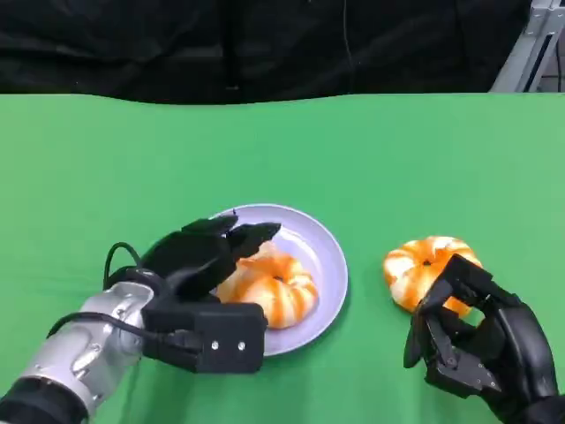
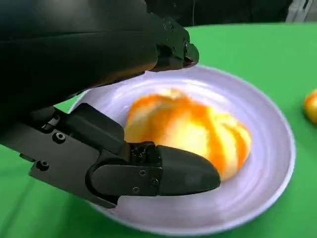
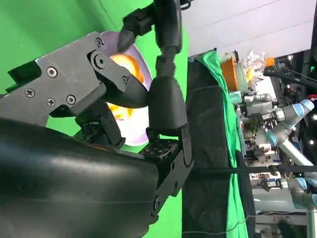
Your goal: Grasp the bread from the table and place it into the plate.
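An orange-and-white striped bread (image 1: 269, 290) lies in the lavender plate (image 1: 322, 252). My left hand (image 1: 207, 265) hovers over the plate's left side, fingers spread above the bread and thumb beside it, gripping nothing. The left wrist view has that bread (image 2: 198, 129) lying on the plate (image 2: 267, 168) between the upper fingers (image 2: 168, 49) and the thumb. A second striped bread (image 1: 425, 265) sits on the green table to the right of the plate. My right hand (image 1: 472, 340) is just in front of it, fingers closed, with the fingertips (image 1: 448, 284) in the air short of it.
The green table (image 1: 282, 150) stretches open behind the plate up to a black backdrop. A metal frame (image 1: 530, 49) stands at the far right corner. The right wrist view looks past its own fingers (image 3: 166, 99) toward the plate (image 3: 130, 126) and lab equipment beyond.
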